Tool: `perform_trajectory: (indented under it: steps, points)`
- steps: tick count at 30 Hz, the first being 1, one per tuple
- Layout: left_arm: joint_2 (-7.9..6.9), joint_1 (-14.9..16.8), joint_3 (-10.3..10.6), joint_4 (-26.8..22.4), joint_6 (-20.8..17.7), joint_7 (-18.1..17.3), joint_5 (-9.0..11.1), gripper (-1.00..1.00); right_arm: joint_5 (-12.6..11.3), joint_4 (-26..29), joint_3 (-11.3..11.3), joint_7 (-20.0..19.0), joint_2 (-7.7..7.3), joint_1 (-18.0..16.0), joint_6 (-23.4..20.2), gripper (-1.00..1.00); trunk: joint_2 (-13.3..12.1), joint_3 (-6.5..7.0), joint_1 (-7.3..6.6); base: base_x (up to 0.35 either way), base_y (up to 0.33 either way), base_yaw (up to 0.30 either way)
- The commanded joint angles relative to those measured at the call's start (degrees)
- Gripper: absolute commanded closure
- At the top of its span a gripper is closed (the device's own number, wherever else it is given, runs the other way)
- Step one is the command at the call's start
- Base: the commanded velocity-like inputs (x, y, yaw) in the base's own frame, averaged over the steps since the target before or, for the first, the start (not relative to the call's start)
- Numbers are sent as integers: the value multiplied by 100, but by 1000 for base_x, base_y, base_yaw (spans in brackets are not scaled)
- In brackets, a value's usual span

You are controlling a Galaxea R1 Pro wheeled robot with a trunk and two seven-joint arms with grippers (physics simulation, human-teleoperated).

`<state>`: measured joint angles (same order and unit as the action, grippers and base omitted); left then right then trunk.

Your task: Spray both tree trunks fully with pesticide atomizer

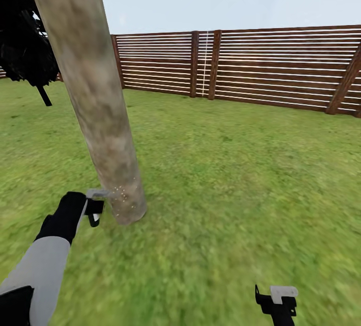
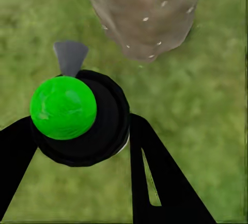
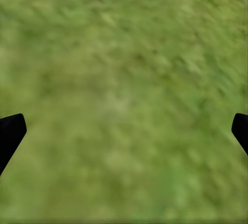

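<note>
The pesticide atomizer (image 2: pixel 82 118), a round dark bottle with a bright green spot on top and a grey nozzle, sits clamped between the fingers of the left gripper (image 1: pixel 95 205), just beside the foot of a tree trunk (image 1: pixel 95 95). White specks of pesticide (image 1: pixel 123 198) dot the mottled bark near the ground. The trunk rises from the grass lawn (image 1: pixel 225 165) at the left of the head view, a black conifer (image 1: pixel 22 40) behind it. The right gripper (image 1: pixel 278 298) hangs low over the grass, its fingers (image 3: pixel 10 133) spread wide and holding nothing. A slatted wooden fence (image 1: pixel 260 65) closes the garden beyond.
</note>
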<state>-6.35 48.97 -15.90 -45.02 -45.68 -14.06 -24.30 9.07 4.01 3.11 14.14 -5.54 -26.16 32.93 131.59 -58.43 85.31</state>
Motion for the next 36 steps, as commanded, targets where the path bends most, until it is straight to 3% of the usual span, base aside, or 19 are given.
perform_trajectory:
  steps: [1, 3, 5, 8, 11, 13, 14, 17, 20, 22, 26, 30, 36]
  points:
    - [-56, 1, -7, -29, -92, -176, -32, 100, 60, -6, 29, 28, 1, -4, 12, -100, 2, -5, -1, 0, 0, 0]
    - [-13, -3, 34, -303, -252, -410, -38, 100, 60, -3, 24, 28, 8, -4, 12, -100, 2, -5, -1, 0, 0, 0]
    - [298, 18, 83, -445, -402, -438, -63, 100, 60, -4, 23, 28, 9, -4, 12, -100, 2, -5, -1, 0, 0, 54]
    - [462, 99, 269, -775, -718, -440, -74, 100, 60, 1, 23, 28, 9, -4, 12, -100, 2, -5, -1, 0, 0, 227]
    - [369, 109, 306, -981, -867, -438, -98, 100, 60, 1, 25, 28, 9, -4, 12, -100, 2, -5, -1, 0, 0, 271]
    - [57, 63, 326, -1048, -902, -452, -81, 100, 60, -3, 23, 28, 9, -4, 12, -100, 2, -5, -1, 0, 0, 186]
    - [1, 51, 356, -1048, -910, -458, -79, 100, 60, 1, 23, 28, 9, -4, 12, -100, 2, -5, -1, 6, 0, 43]
    - [3, 47, 385, -1043, -1055, -471, -85, 100, 60, -3, 24, 28, 9, -4, 12, -100, 2, -5, -1, 145, 0, 13]
    - [11, 98, 1011, -978, -1183, -477, -67, 100, 60, -5, 23, 29, 9, -4, 12, -100, 2, -5, -1, 98, 0, 1]
    - [11, 105, 1212, -949, -1212, -482, -56, 100, 60, -5, 23, 31, 9, -4, 12, -100, 2, -5, -1, 17, 0, 0]
    - [-57, 82, 1246, -938, -1246, -512, -34, 100, 60, -6, 23, 28, 9, -4, 11, -100, 2, -5, -1, 1, 0, 0]
    - [-52, 36, 1274, -864, -1239, -981, -39, 100, 60, -6, 23, 28, 9, -4, 12, -100, 2, -5, -1, 5, -7, 149]
    - [-66, 25, 1232, -816, -1225, -1026, -58, 100, 72, -6, 23, 36, 3, -4, 6, -100, 2, -5, -1, 114, -212, 25]
